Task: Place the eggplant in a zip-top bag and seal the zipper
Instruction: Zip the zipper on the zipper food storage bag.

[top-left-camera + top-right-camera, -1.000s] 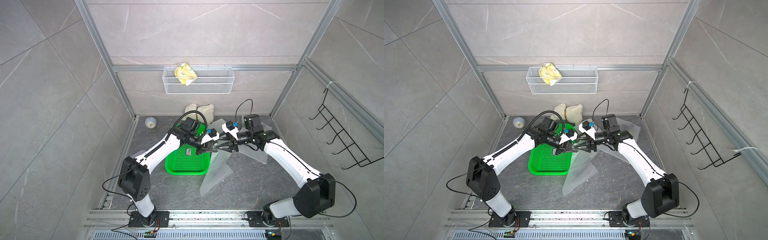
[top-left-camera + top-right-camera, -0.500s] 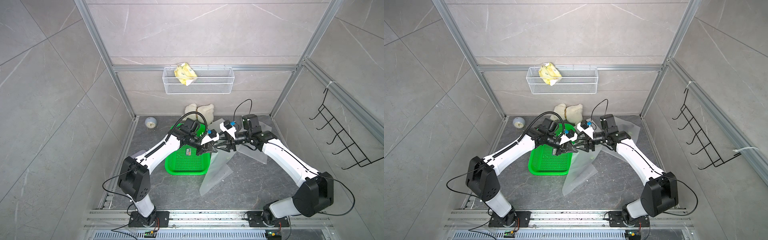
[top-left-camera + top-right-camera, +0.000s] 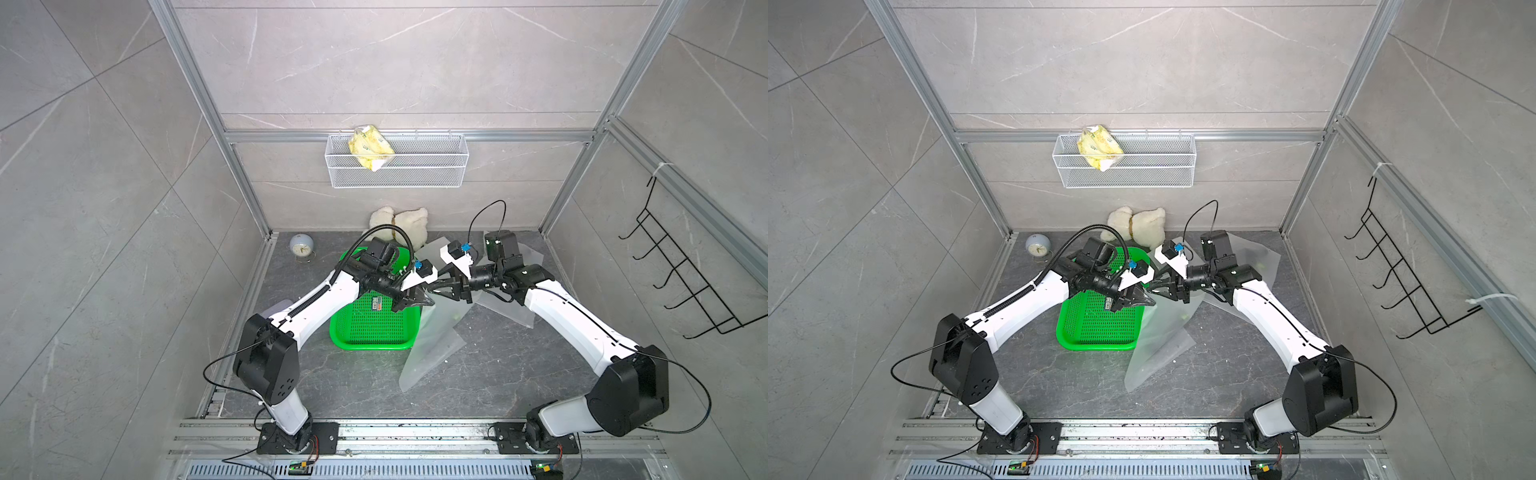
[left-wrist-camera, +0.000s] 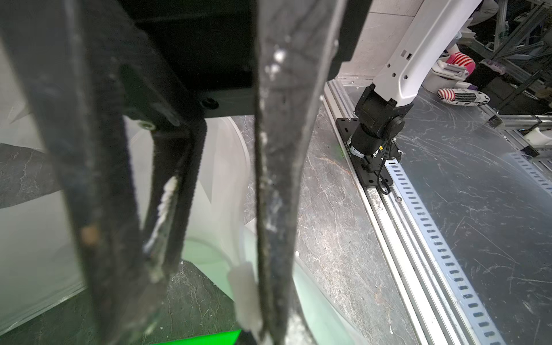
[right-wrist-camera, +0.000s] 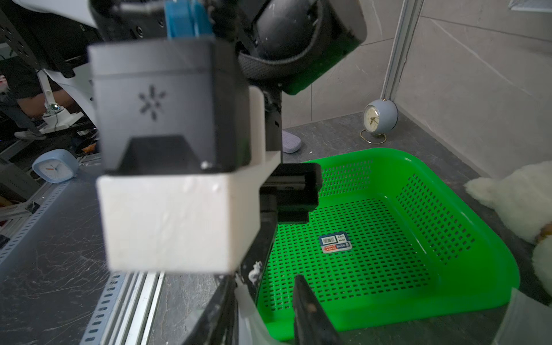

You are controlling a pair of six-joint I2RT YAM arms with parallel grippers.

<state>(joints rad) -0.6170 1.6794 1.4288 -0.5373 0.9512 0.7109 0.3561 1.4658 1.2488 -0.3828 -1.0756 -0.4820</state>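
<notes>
Left gripper pinches the bag at its rim by the basket, jaws pressed together; right gripper hovers alongside, jaws spread. No eggplant is in view. On 1 pinch, the limp bag could slip free or fold shut, blocking loading

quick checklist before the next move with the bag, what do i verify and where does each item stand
1. Hold on the zip-top bag: ok. The left gripper is shut on its top edge and the bag hangs from it.
2. Second grip on the rim: not ok. The right gripper is at the rim, but its jaws stand apart in the right wrist view.
3. Where the eggplant is: cannot tell. It shows in no view.
4. The green basket: ok. Only a sticker is inside.
5. Bag mouth open or zipped: cannot tell.
</notes>
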